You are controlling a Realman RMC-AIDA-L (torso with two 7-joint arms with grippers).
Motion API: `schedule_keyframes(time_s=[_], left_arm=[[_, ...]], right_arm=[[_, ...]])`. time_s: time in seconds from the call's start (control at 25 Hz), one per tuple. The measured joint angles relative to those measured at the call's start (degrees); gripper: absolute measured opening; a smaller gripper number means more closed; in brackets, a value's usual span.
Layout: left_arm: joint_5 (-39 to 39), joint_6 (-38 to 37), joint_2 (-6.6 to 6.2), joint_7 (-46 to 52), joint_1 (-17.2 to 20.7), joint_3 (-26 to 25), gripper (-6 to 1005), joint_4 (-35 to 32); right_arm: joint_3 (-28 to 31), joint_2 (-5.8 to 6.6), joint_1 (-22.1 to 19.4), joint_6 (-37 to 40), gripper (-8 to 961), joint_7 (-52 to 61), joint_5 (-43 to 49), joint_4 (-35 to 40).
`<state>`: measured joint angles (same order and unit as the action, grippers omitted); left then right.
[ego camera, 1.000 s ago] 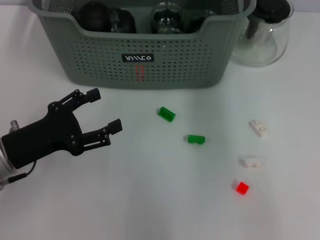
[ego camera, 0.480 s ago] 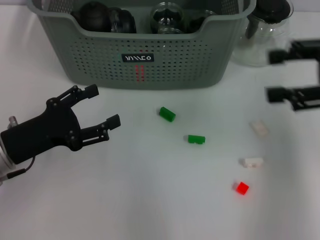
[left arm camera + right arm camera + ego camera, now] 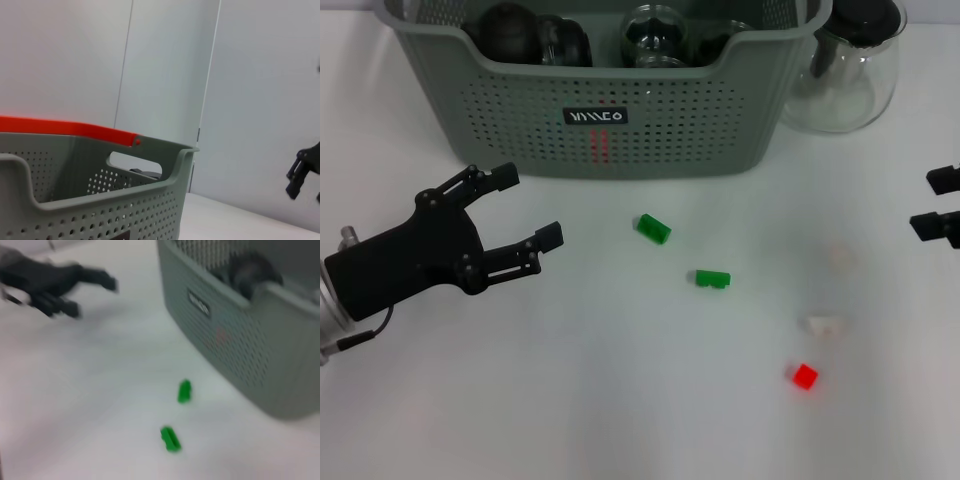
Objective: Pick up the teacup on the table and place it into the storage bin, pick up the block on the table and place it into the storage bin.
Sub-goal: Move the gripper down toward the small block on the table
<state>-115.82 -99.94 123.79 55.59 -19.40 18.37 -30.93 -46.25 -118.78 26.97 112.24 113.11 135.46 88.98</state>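
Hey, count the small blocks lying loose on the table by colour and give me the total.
Green blocks: 2
White blocks: 2
Red block: 1
Total: 5

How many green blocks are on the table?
2. One green block lies just in front of the storage bin, and the other green block sits a bit nearer the robot, to its right. More could be hidden inside the bin.

Matt perforated plastic storage bin (image 3: pixel 610 110)
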Motion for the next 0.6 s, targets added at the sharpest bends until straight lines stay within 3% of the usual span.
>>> schedule_keyframes(time_s=[0.04, 0.16, 0.28, 0.44, 0.6], left_arm=[[0.0, 0.07, 0.04, 0.0, 0.02, 0.01, 949, 0.0], [-0.01, 0.62, 0.18, 0.0, 0.05, 0.0, 949, 0.1], [-0.01, 1.17, 0.15, -0.01, 0.06, -0.01, 949, 0.64], [-0.02, 1.84, 0.1, -0.02, 0.03, 0.0, 949, 0.9], [0.02, 2.32, 0.11, -0.04, 0.01, -0.01, 949, 0.9]], right_arm=[[-0.34, -1.13, 1.76, -1.61, 748, 0.34, 5.17, -0.97], [-1.73, -1.69, 3.24, -3.83, 661, 1.51, 8.34, -3.34], [-5.49, -1.45, 5.36, -9.31, 573, 8.91, 10.54, -10.15], [-6.93, -1.39, 8.38, -14.44, 575, 18.38, 13.91, -18.21], [-9.38, -1.42, 9.02, -16.22, 554, 22.5, 14.2, -21.23]])
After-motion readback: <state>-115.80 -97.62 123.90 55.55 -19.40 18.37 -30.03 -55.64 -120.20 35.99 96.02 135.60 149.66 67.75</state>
